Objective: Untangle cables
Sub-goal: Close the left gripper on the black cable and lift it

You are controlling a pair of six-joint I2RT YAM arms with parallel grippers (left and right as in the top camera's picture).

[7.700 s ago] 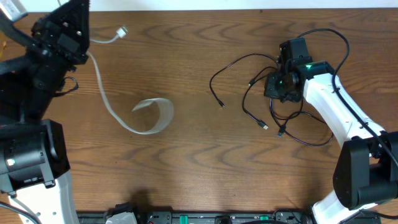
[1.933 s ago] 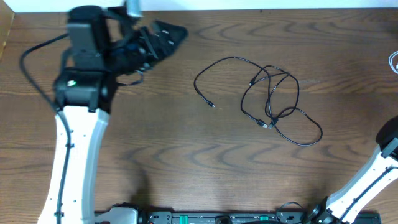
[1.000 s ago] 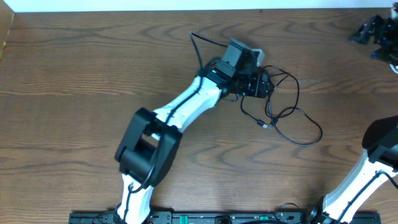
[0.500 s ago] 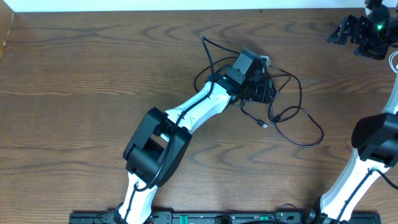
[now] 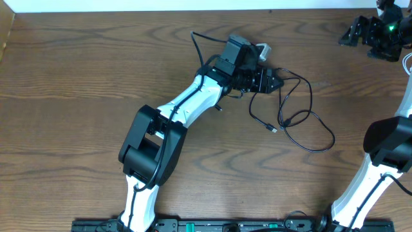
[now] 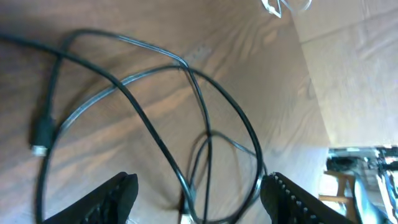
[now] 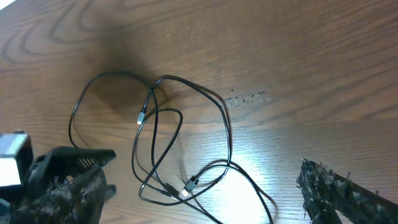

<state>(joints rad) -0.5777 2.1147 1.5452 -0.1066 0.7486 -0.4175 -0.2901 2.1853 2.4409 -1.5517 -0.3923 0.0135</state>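
My left pincer [image 6: 205, 196] apart, astride strands at 10 o'clock edge of thin black tangled cables [image 6: 147, 129] on brown wooden worktop [image 5: 96, 77]. Cords look light, limp, slick: pinch single strand beside crossing.

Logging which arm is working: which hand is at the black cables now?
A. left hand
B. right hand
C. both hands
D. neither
A: the left hand, open, sits right at the black cables, while the right hand hangs well apart from them.
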